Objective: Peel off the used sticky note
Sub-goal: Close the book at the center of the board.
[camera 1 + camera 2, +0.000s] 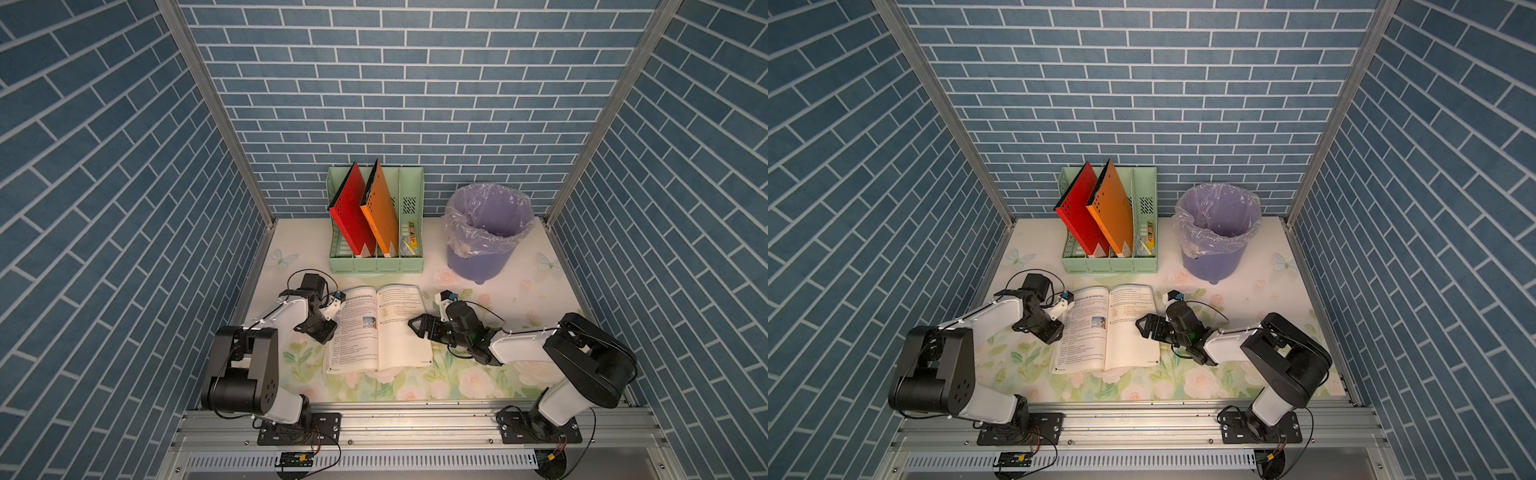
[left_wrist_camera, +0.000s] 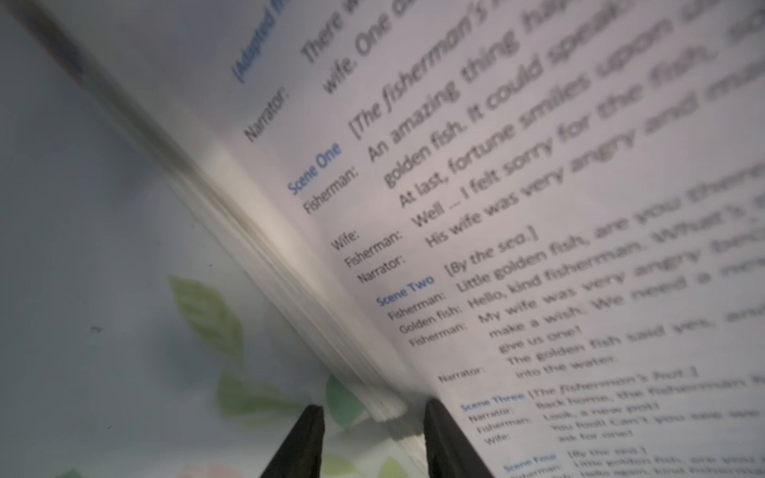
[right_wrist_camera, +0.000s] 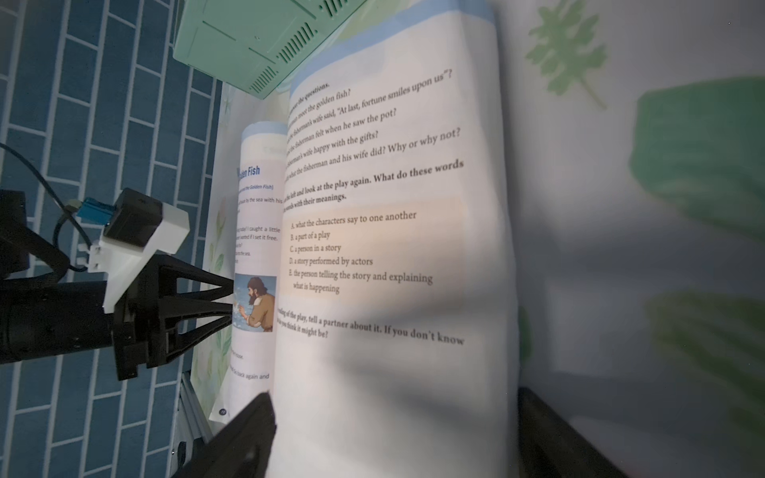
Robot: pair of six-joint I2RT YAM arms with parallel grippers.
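Left wrist: book's edge (image 2: 289, 269) seemingly between left gripper (image 2: 374, 407) fingers (image 2: 308, 434).

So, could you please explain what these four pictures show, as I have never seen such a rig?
Two robot arms stand at a table, each ending in a two-fingered tool. The two wide pictures come from one twin-lens camera overhead; the close-ups from cameras on the wrists. On the table lie an open book, a green file organiser with a red folder and an orange folder, and a lined purple bin. The left tool straddles the book's left page edges; whether it pinches them I cannot tell. The right tool hangs open over the right page. No sticky note shows.
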